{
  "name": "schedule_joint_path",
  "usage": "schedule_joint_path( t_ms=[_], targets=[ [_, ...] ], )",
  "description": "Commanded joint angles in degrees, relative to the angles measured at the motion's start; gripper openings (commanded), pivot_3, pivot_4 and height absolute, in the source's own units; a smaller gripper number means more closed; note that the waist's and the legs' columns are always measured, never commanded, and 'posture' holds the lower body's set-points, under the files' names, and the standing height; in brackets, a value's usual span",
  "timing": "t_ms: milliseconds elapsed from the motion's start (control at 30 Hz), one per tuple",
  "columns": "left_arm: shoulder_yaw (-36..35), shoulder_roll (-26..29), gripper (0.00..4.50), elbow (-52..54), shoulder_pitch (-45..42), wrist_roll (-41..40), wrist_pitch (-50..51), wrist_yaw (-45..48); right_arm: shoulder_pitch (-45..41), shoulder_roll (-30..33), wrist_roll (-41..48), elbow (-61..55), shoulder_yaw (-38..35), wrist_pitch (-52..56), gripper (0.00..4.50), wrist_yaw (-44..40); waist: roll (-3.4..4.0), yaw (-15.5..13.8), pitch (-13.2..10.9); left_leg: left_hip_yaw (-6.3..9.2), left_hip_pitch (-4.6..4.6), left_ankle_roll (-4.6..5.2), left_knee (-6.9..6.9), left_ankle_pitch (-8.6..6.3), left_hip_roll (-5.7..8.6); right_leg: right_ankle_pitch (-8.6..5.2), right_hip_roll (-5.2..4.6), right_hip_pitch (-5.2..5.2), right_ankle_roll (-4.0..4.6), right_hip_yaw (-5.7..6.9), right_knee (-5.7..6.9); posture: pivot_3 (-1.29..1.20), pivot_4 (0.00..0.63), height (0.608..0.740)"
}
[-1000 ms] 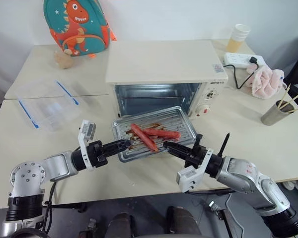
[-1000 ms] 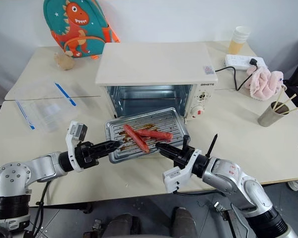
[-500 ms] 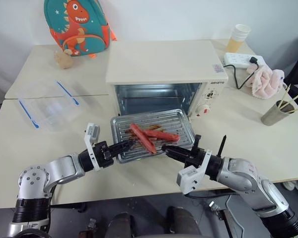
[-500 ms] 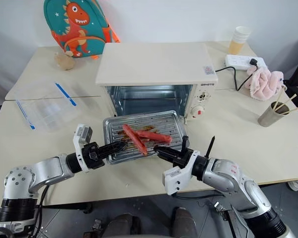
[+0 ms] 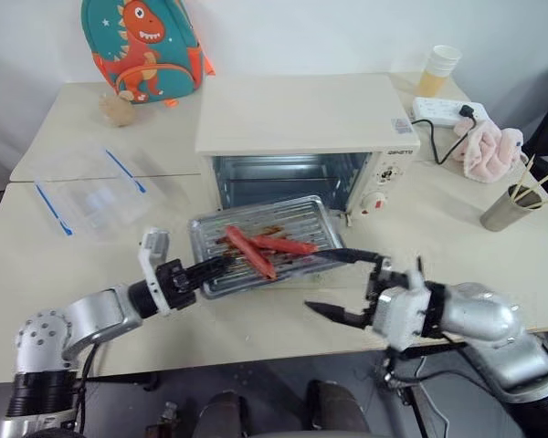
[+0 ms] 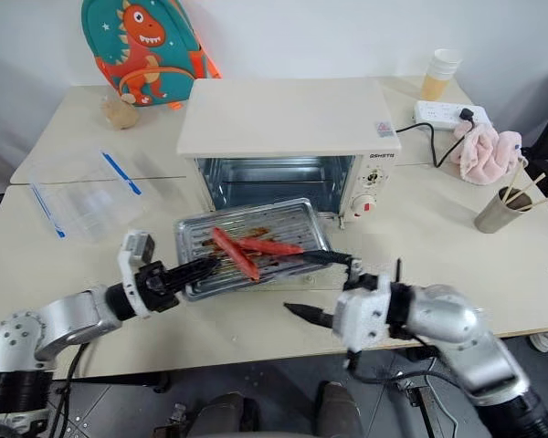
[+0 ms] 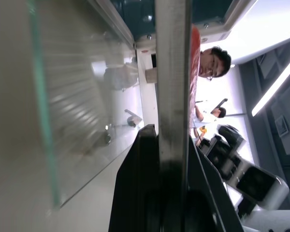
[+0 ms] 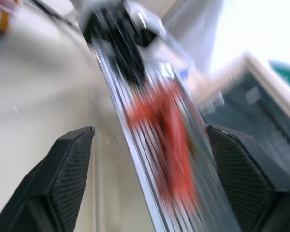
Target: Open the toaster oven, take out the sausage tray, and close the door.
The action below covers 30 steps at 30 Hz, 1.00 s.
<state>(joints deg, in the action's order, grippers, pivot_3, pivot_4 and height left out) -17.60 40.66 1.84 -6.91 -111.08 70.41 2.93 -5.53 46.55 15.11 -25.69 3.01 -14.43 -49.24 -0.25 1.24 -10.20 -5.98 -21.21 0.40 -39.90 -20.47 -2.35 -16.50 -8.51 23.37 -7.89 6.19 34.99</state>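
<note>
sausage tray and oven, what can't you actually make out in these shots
- Sausage tray: its underside is hidden in the head views, but it is held by the left gripper, not resting on the table.
- Door: not discernible in the head views; the tray covers the space in front of the toaster oven.
- Right wrist view: motion blur smears the sausages.
- Left wrist view: the left gripper grips the tray rim, which blocks the tray's contents.

Left gripper (image 5: 221, 266) clamped on the near-left rim of the sausage tray (image 5: 262, 245), left forearm reaching in level from the tray's left, right gripper (image 5: 340, 285) spread wide just off the tray's near-right corner, gripping nothing
</note>
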Motion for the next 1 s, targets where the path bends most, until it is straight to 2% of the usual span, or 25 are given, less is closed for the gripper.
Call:
schedule_joint_path(
  t_ms=[33,167,267,400,500,567,700,833,1000],
  targets=[
    [-5.4,4.0,0.0,-1.0,3.0,-1.9,4.1,9.2,2.1,1.5,8.3,-0.8,-4.9,5.5,3.7,-2.4,0.0,0.0,0.0,-0.01,0.0,0.0,0.04,0.0,-0.02,-0.02,0.01,0.02,0.03,0.0,-0.02,0.0,0.15,0.74],
    [-9.9,8.5,0.0,-2.6,9.6,-1.9,5.8,15.1,4.7,1.7,13.3,1.6,-9.3,11.8,3.7,-3.5,0.0,0.0,0.0,-0.03,-0.02,0.0,0.05,-0.02,-0.04,-0.04,-0.01,0.03,0.07,-0.01,-0.04,0.0,0.15,0.74],
    [-15.3,8.9,0.0,-4.2,15.9,-1.9,5.0,18.4,5.3,0.3,14.1,8.6,-11.9,12.7,3.7,-4.8,-0.02,0.0,0.0,-0.07,-0.03,0.01,0.04,-0.02,-0.04,-0.06,-0.01,0.03,0.1,-0.06,-0.12,0.0,0.15,0.74],
    [-23.4,4.4,0.0,-2.6,23.0,-1.9,0.6,20.1,3.7,-0.3,11.2,17.1,-12.4,12.1,3.7,-5.3,-0.01,0.1,0.0,-0.14,-0.02,-0.01,0.05,-0.04,-0.08,-0.16,-0.03,0.05,0.29,-0.06,-0.16,0.0,0.15,0.74],
    [-26.4,1.4,0.0,-0.5,26.6,-1.9,-1.7,20.0,3.0,-0.5,10.4,20.1,-12.2,11.5,3.7,-6.5,-0.01,0.1,0.0,-0.14,-0.02,-0.03,0.04,-0.05,-0.14,-0.21,-0.03,0.08,0.39,-0.06,-0.08,0.0,0.15,0.74],
    [-29.5,-2.9,0.0,1.5,30.9,-1.9,-3.7,20.1,1.4,-1.1,9.5,23.4,-11.9,10.8,3.7,-6.7,-0.01,0.2,0.0,-0.15,0.0,-0.05,0.03,-0.06,-0.26,-0.22,-0.03,0.08,0.39,-0.06,-0.06,0.0,0.15,0.74],
    [-31.5,-8.0,0.0,4.3,36.0,-1.9,-6.4,19.7,-1.8,-2.3,8.8,28.0,-11.2,11.4,3.7,-7.8,-0.02,0.3,0.0,-0.24,0.03,-0.09,0.03,-0.13,-0.28,-0.25,-0.02,0.1,0.46,-0.06,-0.07,0.0,0.15,0.74],
    [-32.3,-10.7,0.0,5.2,37.2,-1.9,-9.6,18.9,-4.1,-3.5,8.5,30.6,-9.8,12.7,3.7,-9.5,-0.01,0.0,0.0,-0.21,0.04,-0.1,-0.05,-0.13,-0.28,-0.32,-0.02,0.15,0.59,-0.05,-0.11,0.0,0.15,0.74],
    [-33.4,-14.5,0.0,4.3,32.5,-1.9,-15.8,15.4,-5.9,-4.7,7.0,34.8,-7.5,13.7,3.7,-12.3,-0.03,-0.3,0.0,-0.2,0.04,-0.09,-0.07,-0.14,-0.34,-0.33,-0.04,0.14,0.61,-0.06,-0.09,0.0,0.15,0.74]
  ],
)
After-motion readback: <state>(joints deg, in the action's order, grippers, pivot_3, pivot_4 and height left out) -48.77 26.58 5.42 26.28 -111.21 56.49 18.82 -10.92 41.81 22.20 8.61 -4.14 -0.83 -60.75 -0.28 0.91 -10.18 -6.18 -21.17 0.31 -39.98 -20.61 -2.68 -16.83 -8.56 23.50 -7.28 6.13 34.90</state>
